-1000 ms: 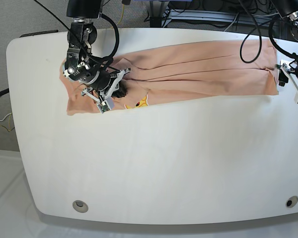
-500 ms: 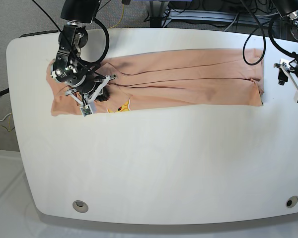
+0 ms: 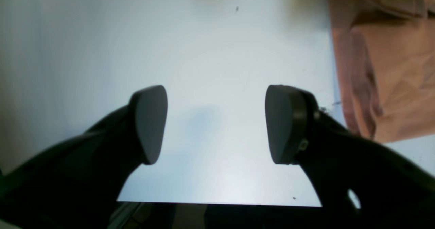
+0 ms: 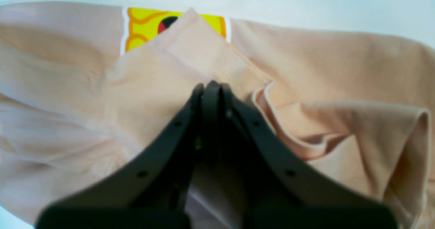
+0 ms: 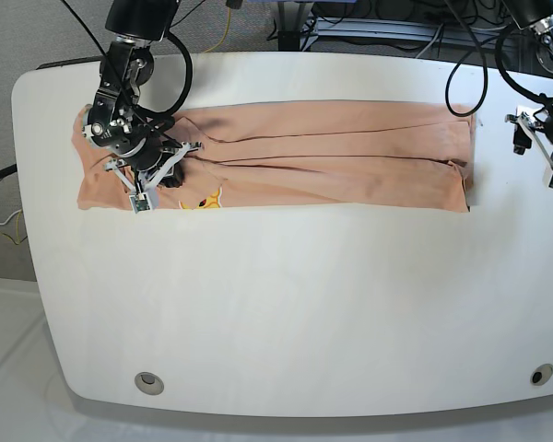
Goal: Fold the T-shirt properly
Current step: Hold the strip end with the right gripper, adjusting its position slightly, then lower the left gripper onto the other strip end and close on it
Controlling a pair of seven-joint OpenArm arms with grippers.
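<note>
While the right claw (image 4: 211,86), pressed together w/ a pinch of cloth, grips the T-shirt (image 5: 332,152) along the tabletop's (image 5: 304,304) far edge, left claw (image 3: 215,123) hangs spread, empty. Step: straightening; next probably release, then cross-fold.

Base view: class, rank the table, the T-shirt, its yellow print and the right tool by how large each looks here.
1. Table, largest.
2. T-shirt.
3. Right tool, though it sits above the cloth, nearer the camera, so this rank is unsure.
4. Yellow print, smallest; only part of it shows.
</note>
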